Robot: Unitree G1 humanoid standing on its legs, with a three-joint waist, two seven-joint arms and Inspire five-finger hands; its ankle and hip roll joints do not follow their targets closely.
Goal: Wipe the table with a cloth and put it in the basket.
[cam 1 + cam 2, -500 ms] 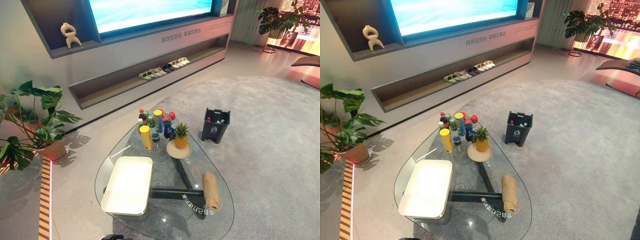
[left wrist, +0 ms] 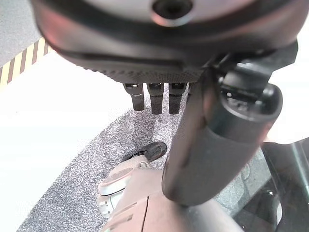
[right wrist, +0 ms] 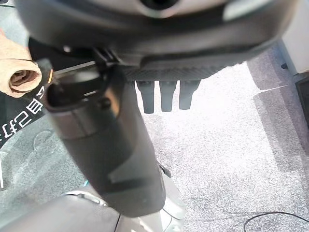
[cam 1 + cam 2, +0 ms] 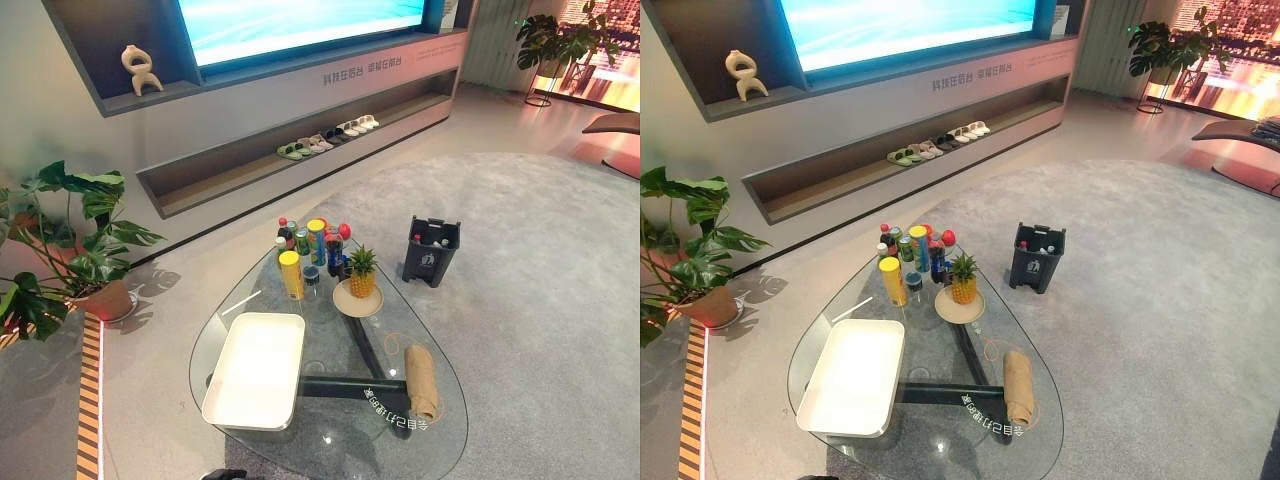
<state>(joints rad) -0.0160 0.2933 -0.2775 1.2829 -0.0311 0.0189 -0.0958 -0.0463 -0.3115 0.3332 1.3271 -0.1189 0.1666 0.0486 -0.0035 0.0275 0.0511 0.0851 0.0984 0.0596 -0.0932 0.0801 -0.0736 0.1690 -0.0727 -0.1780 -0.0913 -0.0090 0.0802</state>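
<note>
While the cloth [image 4: 421,381] is lying rolled on the surface [image 4: 330,340], the left hand [image 2: 145,58] and right hand [image 3: 169,53] are hanging spread.

Grey characters line the wall panel [image 4: 360,72] under the screen [image 4: 300,25]; white ones mark the glass table [image 4: 340,440]; neither reads clearly.

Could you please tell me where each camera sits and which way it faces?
Left eye view: on the head, looking down at the table, tray and cloth.
Right eye view: beside it, same scene.
Left wrist view: on the left arm, along the open left hand toward carpet.
Right wrist view: on the right arm, along the open right hand; shares the cloth with the eye views.
</note>
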